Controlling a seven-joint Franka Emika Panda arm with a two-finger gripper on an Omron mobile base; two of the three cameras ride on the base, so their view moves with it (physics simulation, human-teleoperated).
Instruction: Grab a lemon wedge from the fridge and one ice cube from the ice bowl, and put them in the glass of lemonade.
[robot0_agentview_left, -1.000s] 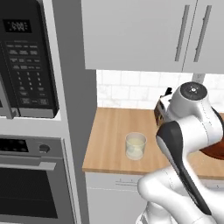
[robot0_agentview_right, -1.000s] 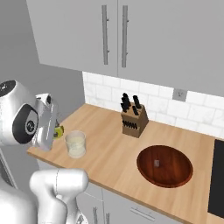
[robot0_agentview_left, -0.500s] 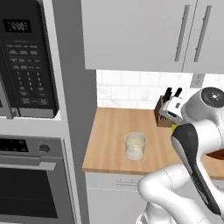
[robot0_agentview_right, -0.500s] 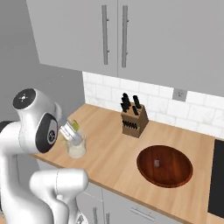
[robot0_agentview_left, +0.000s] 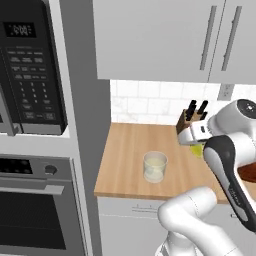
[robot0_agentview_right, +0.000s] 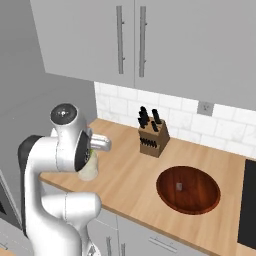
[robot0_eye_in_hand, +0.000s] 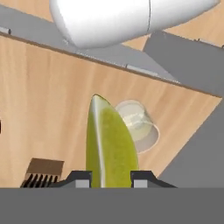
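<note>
The two-finger tool is gripping the small yellow-green curved lemon wedge, its two dark fingertips pressing against either side of the wedge's base while the pointed end is sticking out ahead of them. In the left base view, the wedge is showing as a yellow-green spot beneath the white hand, which is hanging above the wooden worktop.

Just to the right of the wedge in the hand view, the short clear glass of pale yellowish lemonade is standing on the worktop; the wedge is overlapping its near rim in that picture, though whether it is directly over the glass cannot be told. In the left base view the glass is sitting near the worktop's front edge, to the left of the tool.

Further off, a brown wooden knife block with black handles is standing by the white tiled wall. To the right of it in the right base view, well apart from the tool, the wide shallow reddish-brown ice bowl is resting on the worktop with one small pale ice cube lying inside it.
</note>
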